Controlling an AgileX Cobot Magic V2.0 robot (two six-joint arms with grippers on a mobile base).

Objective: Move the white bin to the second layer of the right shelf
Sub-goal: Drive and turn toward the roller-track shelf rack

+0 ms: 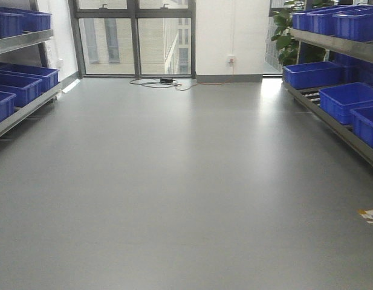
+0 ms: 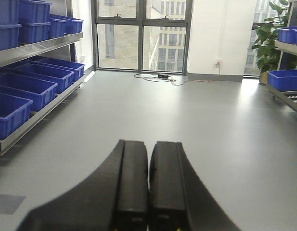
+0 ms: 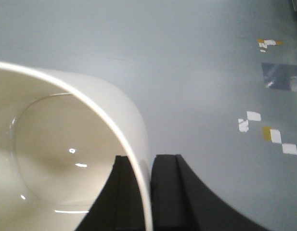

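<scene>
The white bin (image 3: 57, 159) fills the left of the right wrist view, glossy and cream inside, held above the grey floor. My right gripper (image 3: 143, 192) is shut on its rim, one finger inside the wall and one outside. My left gripper (image 2: 148, 183) is shut with nothing between its black fingers, pointing down the aisle. The right shelf (image 1: 331, 118) runs along the right edge of the front view; its lower level shows roller rails (image 1: 311, 93) between blue crates. Neither gripper appears in the front view.
Blue crates (image 1: 349, 99) sit on the right rack, more blue crates (image 2: 28, 89) on the left rack. A potted plant (image 1: 283, 36) stands by the far window. Cables (image 1: 165, 81) lie on the floor at the far end. Tape marks (image 3: 271, 137) dot the floor.
</scene>
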